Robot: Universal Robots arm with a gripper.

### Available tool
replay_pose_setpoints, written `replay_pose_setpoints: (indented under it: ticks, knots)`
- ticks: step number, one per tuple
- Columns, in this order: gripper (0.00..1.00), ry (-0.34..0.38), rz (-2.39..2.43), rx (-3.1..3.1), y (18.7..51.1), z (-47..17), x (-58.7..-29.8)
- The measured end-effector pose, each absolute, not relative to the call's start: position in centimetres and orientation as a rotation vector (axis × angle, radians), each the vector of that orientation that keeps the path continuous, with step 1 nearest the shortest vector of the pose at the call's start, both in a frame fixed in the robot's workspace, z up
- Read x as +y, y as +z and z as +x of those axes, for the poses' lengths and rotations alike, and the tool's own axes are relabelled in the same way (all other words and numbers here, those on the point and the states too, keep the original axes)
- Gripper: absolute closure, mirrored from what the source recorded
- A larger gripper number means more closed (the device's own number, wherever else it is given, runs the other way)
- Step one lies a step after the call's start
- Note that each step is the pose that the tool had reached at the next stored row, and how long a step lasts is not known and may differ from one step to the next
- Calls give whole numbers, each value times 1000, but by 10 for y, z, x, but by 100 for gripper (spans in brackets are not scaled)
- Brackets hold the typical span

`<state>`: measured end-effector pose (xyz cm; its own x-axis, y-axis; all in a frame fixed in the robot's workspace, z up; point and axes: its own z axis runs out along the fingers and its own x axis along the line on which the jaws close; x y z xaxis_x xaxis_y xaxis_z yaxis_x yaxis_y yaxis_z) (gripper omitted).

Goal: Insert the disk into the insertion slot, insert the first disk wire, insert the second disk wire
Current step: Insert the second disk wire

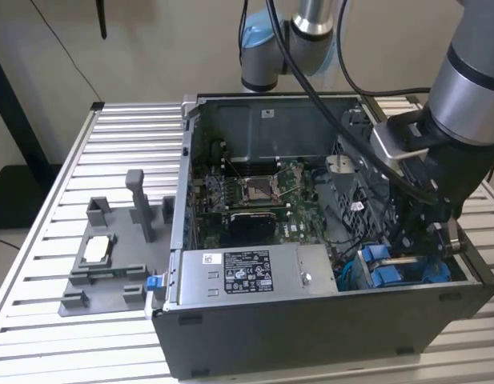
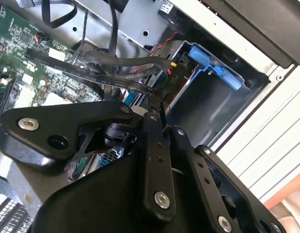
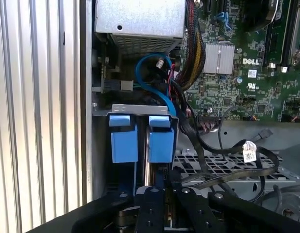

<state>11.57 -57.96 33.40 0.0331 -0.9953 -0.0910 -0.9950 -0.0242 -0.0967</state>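
Observation:
The disk's bright blue carrier tabs (image 3: 142, 141) stand side by side at the mouth of the dark grey drive cage, the insertion slot (image 3: 140, 108). The disk's silver body is hidden inside. In the exterior view the blue carrier (image 1: 383, 270) sits at the case's corner on the exterior view's right, with my gripper (image 1: 429, 244) reaching down beside it. My gripper (image 2: 157, 99) looks shut on the end of a black disk wire (image 2: 115, 80), held close to the carrier tab (image 2: 213, 68). The gripper (image 3: 167, 187) is just short of the tabs, the black wire (image 3: 222, 177) trailing away.
The open computer case (image 1: 311, 328) lies on a slatted metal table (image 1: 126, 136). A grey labelled power-supply box (image 1: 247, 272), the motherboard (image 1: 255, 192) and a curled blue cable (image 3: 152, 87) crowd the inside. A grey fixture (image 1: 110, 256) stands on the exterior view's left.

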Motion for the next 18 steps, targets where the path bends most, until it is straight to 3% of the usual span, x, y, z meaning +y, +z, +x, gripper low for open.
replay_pose_setpoints:
  ticks: [2, 3, 14, 18]
  knots:
    - [83, 4, -2158, 2101, 335, 116, -580]
    - [76, 7, -2159, 2104, 337, 116, -580]
    - [76, 18, -2159, 2117, 379, 116, -581]
    - [76, 64, -2191, 2153, 380, 120, -581]
